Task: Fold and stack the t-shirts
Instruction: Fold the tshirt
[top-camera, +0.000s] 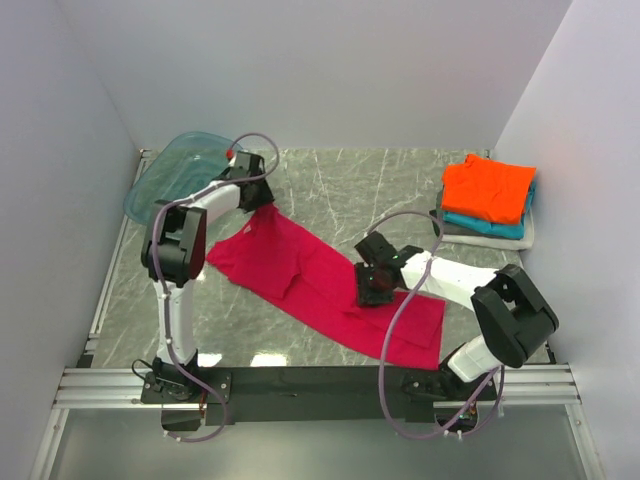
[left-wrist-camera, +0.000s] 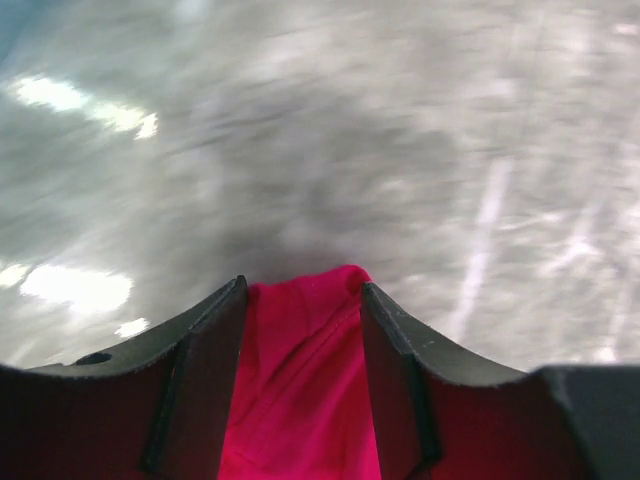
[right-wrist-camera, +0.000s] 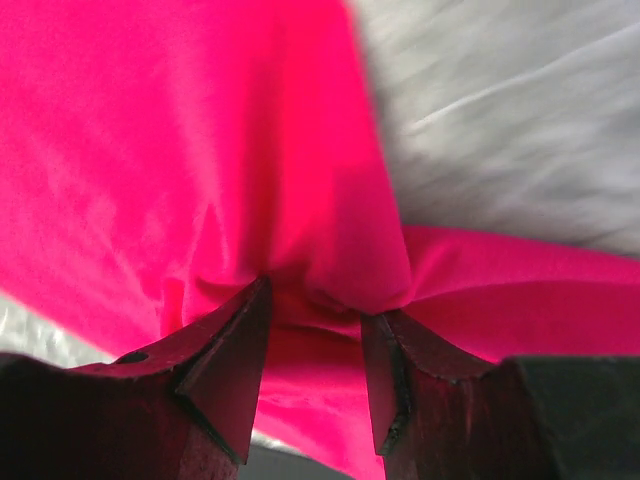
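Note:
A crimson-magenta t-shirt lies stretched diagonally across the marble table, from back left to front right. My left gripper is at its back-left end, part open around a bunched edge of the fabric. In the left wrist view the cloth fills the gap of the left gripper, with only blurred table beyond. My right gripper is down on the shirt's middle. In the right wrist view, folds of the shirt converge at the right gripper. Folded orange, teal and grey-white t-shirts are stacked at the back right.
A translucent teal tub sits in the back-left corner, just behind the left arm. White walls close in the table on the left, back and right. A metal rail runs along the near edge by the arm bases.

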